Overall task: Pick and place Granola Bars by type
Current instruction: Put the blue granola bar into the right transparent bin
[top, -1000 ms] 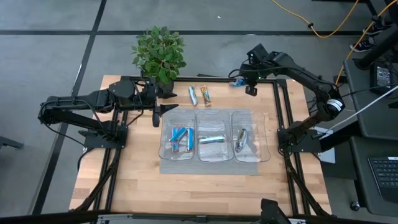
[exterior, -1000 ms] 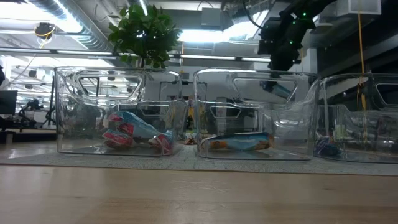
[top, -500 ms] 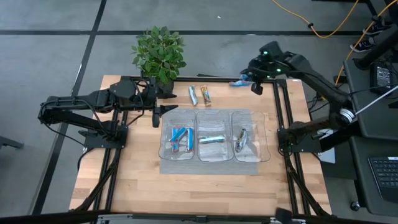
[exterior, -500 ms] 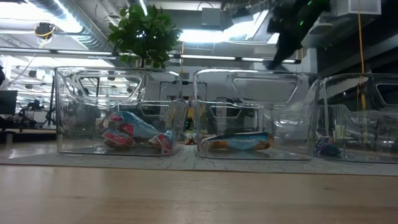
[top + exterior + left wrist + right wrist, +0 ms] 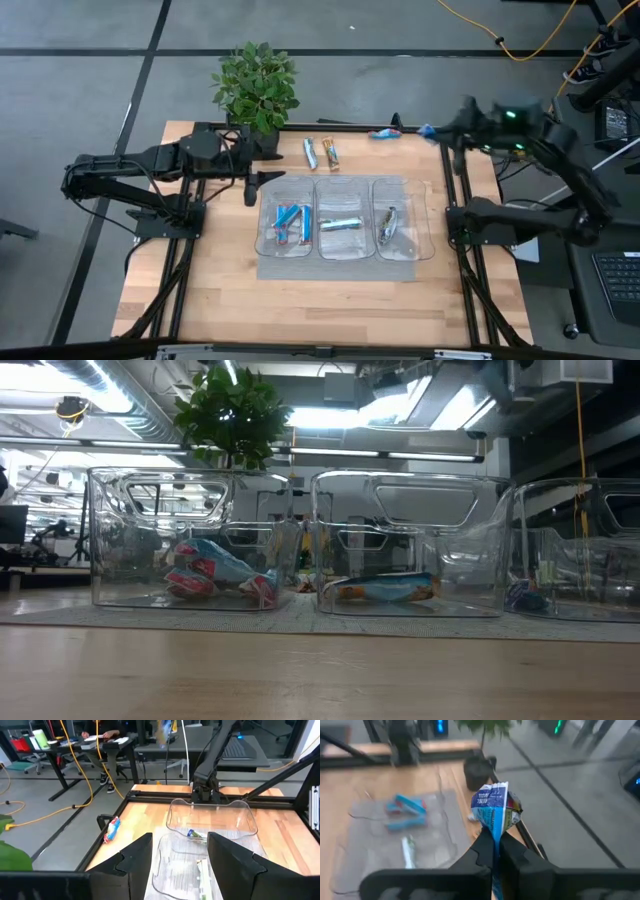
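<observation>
The right end effector point(image 5: 495, 851) pinches a blue bar point(image 5: 495, 812) above the table's point(image 5: 330, 310) far right corner. The left end effector point(image 5: 180, 855), spread, waits. Three bins point(image 5: 345, 222) hold bars; three bars point(image 5: 320, 152) lie unsorted.

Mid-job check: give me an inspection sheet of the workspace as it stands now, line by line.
Surface: light wooden table with a grey mat under three clear plastic bins.
Job's things: shiny foil-wrapped bars lie in all three bins; two loose foil bars at the far edge; one blue-wrapped bar near the far right corner.
Clutter: potted green plant at the far left edge.
Grippers: left claw open, by the left bin; right claw shut on a blue-and-white wrapped bar, at the far right edge.
Cables: yellow cable on the floor.
Surroundings: desks, chairs and a seated person in the left wrist view.
</observation>
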